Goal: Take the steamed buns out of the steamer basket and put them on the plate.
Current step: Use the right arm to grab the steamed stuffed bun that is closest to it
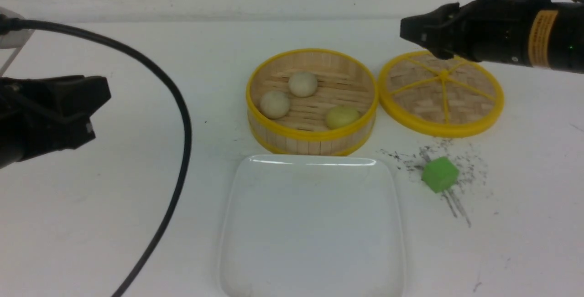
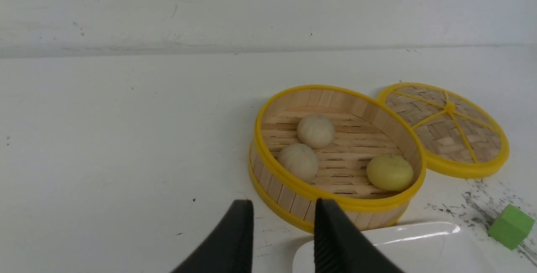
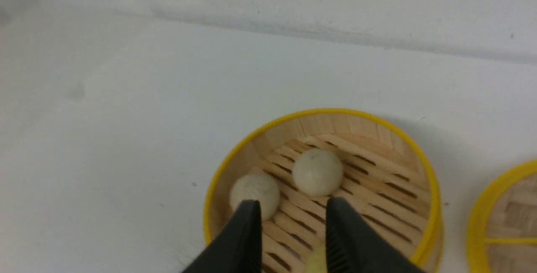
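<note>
Three steamed buns [image 1: 302, 84] in steamer basket [image 1: 296, 144]

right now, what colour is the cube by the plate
The cube is bright green, best seen in the front view.

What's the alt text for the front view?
Three steamed buns sit in the steamer basket, behind a bare white plate. A woven lid lies right of the basket, a green cube nearer. The left claw and right claw hover at the sides, open.
</note>
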Robot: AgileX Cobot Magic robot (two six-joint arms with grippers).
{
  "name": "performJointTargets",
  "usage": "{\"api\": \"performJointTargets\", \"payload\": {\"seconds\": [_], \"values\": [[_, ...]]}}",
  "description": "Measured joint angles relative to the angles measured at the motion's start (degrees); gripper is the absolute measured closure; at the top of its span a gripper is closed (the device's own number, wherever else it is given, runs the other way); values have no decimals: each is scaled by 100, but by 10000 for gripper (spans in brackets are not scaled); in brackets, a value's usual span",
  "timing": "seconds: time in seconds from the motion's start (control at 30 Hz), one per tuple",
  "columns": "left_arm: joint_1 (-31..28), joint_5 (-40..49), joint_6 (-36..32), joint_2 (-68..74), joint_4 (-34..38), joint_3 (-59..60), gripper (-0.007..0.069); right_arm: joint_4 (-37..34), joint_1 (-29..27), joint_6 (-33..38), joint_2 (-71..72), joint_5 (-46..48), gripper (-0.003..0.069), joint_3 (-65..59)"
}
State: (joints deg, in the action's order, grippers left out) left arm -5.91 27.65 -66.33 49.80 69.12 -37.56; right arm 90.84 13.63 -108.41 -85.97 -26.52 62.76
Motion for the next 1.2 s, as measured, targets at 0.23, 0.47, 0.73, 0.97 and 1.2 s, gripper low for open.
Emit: {"api": "performJointTargets", "payload": {"seconds": [0.23, 0.47, 0.73, 0.97, 1.2], "values": [[0, -108, -6, 0, 11, 0, 384, 865, 0, 1519, 0, -265, 419, 0], [0, -151, -18, 0, 17, 0, 384, 898, 0, 4770, 0, -279, 419, 0], [0, -173, -23, 0, 23, 0, 384, 898, 0, 6564, 0, 412, 419, 0], [0, -173, -23, 0, 28, 0, 384, 898, 0, 6542, 0, 796, 419, 0], [0, -179, -23, 0, 28, 0, 384, 898, 0, 5804, 0, 920, 419, 6]]}}
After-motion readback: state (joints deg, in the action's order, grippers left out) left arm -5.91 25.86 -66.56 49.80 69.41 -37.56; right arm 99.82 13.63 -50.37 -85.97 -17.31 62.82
